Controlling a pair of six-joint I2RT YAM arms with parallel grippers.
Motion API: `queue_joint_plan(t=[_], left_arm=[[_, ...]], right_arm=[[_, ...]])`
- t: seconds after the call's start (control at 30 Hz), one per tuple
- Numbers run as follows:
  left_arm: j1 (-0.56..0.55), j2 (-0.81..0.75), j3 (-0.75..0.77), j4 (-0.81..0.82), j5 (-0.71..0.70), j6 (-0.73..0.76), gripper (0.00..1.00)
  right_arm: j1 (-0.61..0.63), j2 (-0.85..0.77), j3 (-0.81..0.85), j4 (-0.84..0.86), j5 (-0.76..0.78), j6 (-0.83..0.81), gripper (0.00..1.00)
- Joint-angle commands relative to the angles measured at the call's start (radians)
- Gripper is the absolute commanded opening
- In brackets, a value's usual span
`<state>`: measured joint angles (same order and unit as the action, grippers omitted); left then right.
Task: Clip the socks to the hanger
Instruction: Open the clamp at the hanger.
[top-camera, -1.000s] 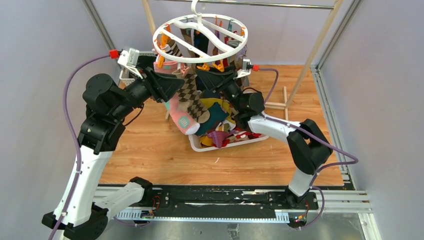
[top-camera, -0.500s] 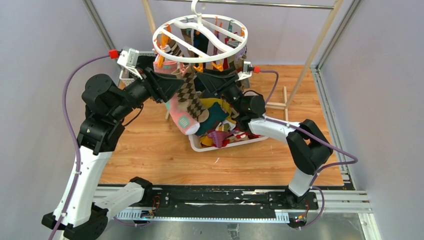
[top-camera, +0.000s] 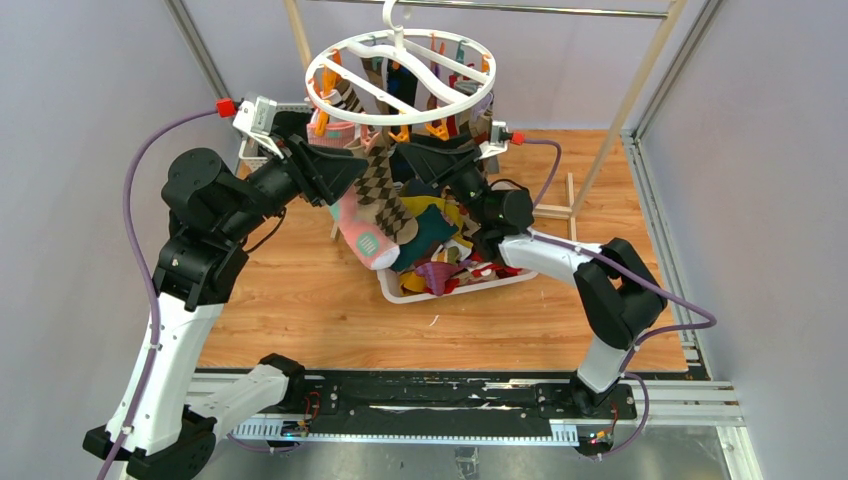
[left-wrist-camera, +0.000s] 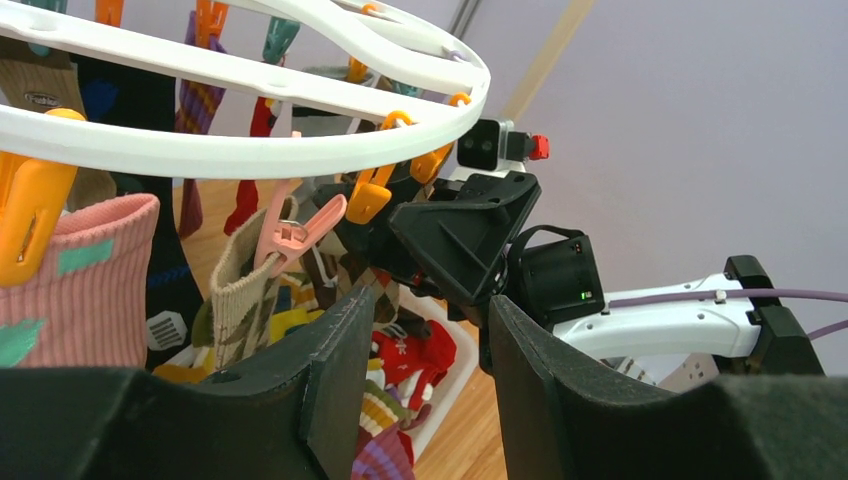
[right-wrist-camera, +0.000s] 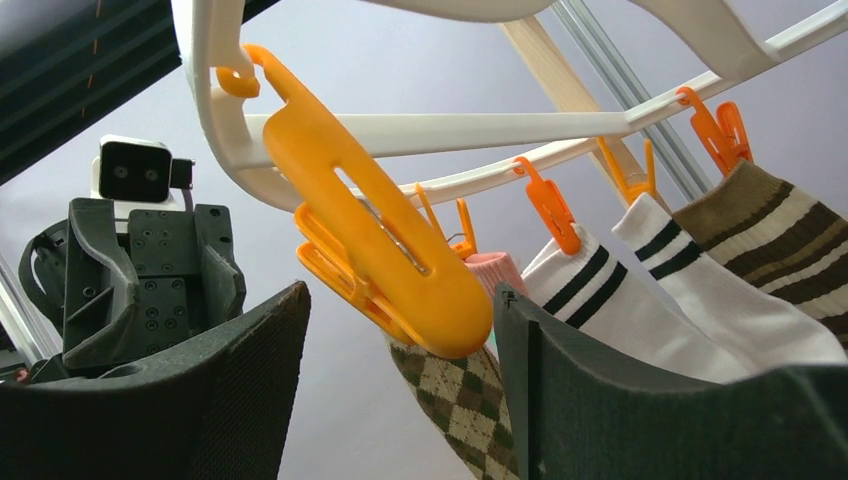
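The right gripper (right-wrist-camera: 400, 295), open and empty, flanks an orange clip (right-wrist-camera: 372, 250) slanting from the hanger (right-wrist-camera: 450, 128) at upper left; the brown argyle sock (right-wrist-camera: 455, 400) hangs just beneath. The left gripper (left-wrist-camera: 428, 300), likewise open and empty, brackets no clip.

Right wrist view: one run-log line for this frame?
left gripper: open, empty, below hanger | right gripper: open, straddling orange clip | argyle sock: hanging under that clip | basket: socks inside
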<state>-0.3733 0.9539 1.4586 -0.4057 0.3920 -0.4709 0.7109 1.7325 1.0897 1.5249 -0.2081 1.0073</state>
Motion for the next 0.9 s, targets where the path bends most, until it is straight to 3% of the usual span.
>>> queue_joint_plan(t=[0.0, 0.1, 0.57, 0.67, 0.87], left_arm=[[0.008, -0.014, 0.02, 0.0, 0.016, 0.004, 0.5], [0.008, -0.014, 0.016, 0.005, 0.02, 0.0, 0.5], [0.008, -0.021, 0.014, -0.003, 0.015, 0.004, 0.5], [0.009, -0.02, 0.01, -0.002, 0.015, 0.0, 0.5], [0.008, -0.021, 0.014, -0.009, 0.012, 0.0, 0.5]], right_arm=[[-0.022, 0.009, 0.025, 0.07, 0.019, 0.002, 0.67], [-0.022, 0.023, 0.045, 0.071, 0.016, 0.008, 0.67], [-0.019, 0.014, 0.066, 0.072, -0.008, 0.021, 0.24], [-0.01, -0.005, 0.044, 0.072, -0.018, 0.009, 0.23], [0.016, -0.021, 0.025, 0.072, -0.048, -0.013, 0.32]])
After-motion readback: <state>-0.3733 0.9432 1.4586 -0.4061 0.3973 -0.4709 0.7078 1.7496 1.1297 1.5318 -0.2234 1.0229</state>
